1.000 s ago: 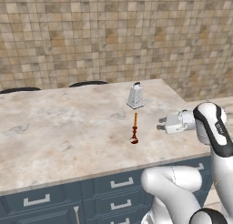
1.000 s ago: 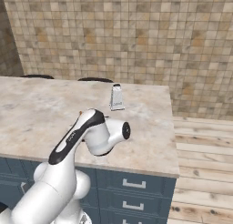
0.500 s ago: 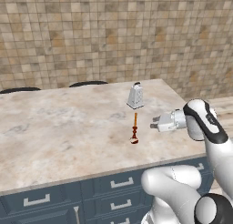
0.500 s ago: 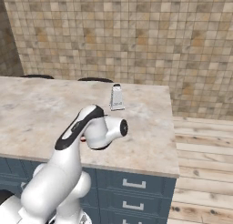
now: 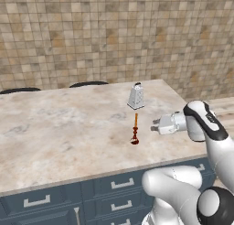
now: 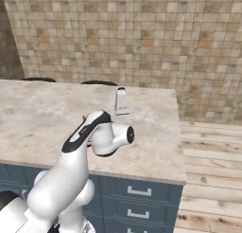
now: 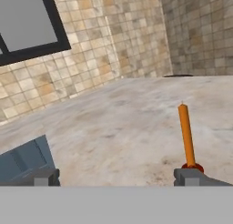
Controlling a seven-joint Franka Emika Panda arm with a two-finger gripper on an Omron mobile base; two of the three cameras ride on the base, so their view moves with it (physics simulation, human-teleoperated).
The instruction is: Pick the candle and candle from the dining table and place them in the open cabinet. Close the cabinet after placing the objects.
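A slender orange candle [image 5: 135, 129] is standing upright on the beige marble-look worktop [image 5: 64, 128], in front of a grey metal grater [image 5: 136, 96] near the far edge. The robot's tool [image 5: 155, 126] is hovering level just beside the candle, jaws spread wide and gripping nothing. From the hand camera, the candle [image 7: 186, 137] is rising directly above one fingertip [image 7: 189, 177], against the worktop.

Tan tiled wall [image 5: 91, 32]; wood plank floor [image 6: 212, 147]; dark-framed window [image 7: 27, 22].
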